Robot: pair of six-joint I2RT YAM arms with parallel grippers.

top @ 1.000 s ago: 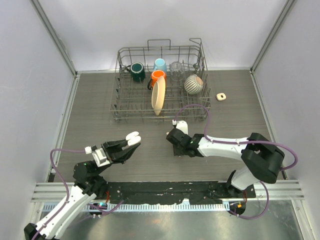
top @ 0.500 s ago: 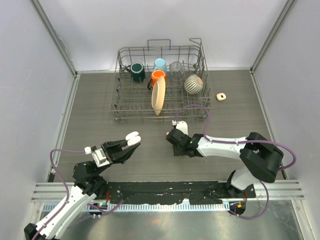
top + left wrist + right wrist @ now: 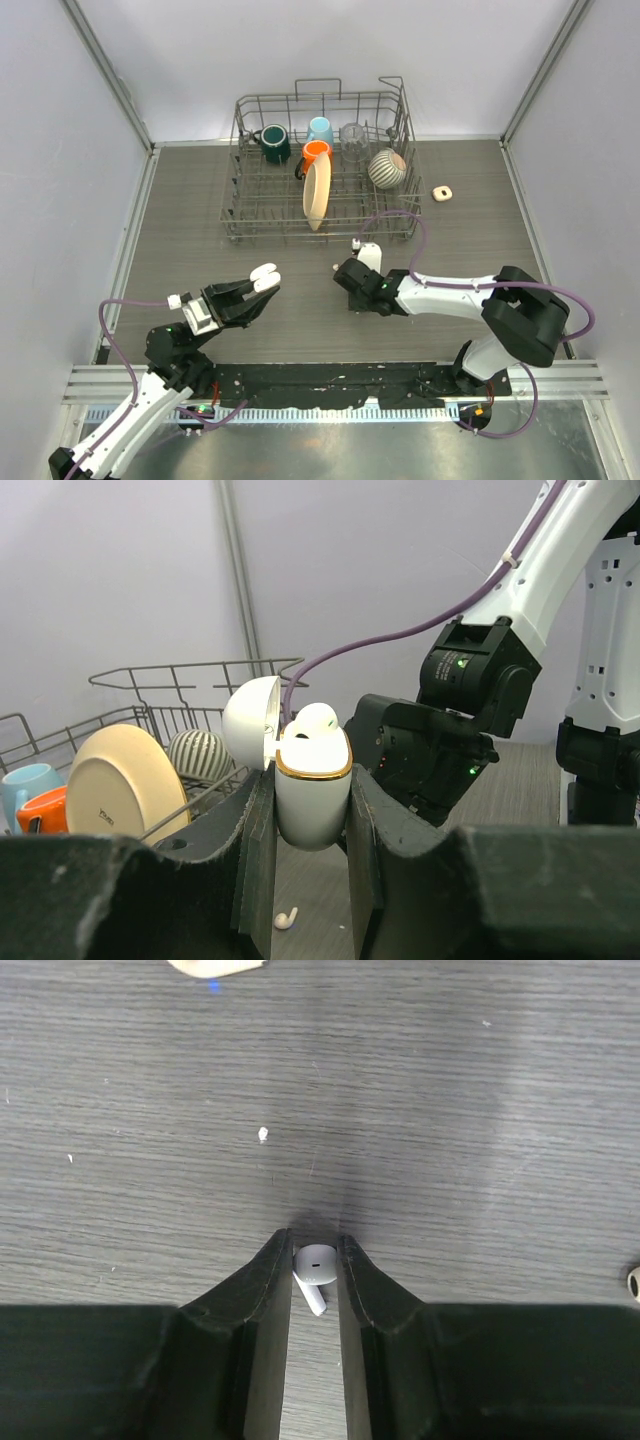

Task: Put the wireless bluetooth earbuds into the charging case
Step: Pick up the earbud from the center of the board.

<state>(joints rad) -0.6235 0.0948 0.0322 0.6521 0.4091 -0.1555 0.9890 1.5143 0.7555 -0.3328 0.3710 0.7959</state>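
My left gripper (image 3: 312, 825) is shut on the white charging case (image 3: 313, 798) and holds it upright above the table. Its lid (image 3: 250, 723) is swung open, and one earbud (image 3: 316, 720) sits in the top. A loose earbud (image 3: 286, 918) lies on the table below the case. In the top view the case (image 3: 266, 277) is left of centre, in my left gripper (image 3: 258, 284). My right gripper (image 3: 315, 1252) is down at the table surface, shut on a small white earbud (image 3: 317, 1264) whose stem points back between the fingers. In the top view my right gripper (image 3: 350, 286) is at mid-table.
A wire dish rack (image 3: 320, 215) with mugs, a glass, a striped bowl and a cream plate (image 3: 316, 193) stands behind both grippers. A small beige case (image 3: 442, 193) lies at the back right. My right arm (image 3: 470, 680) hangs close behind the held case.
My right gripper's jaws have closed onto the earbud on the table. The left gripper and the case have stayed put.
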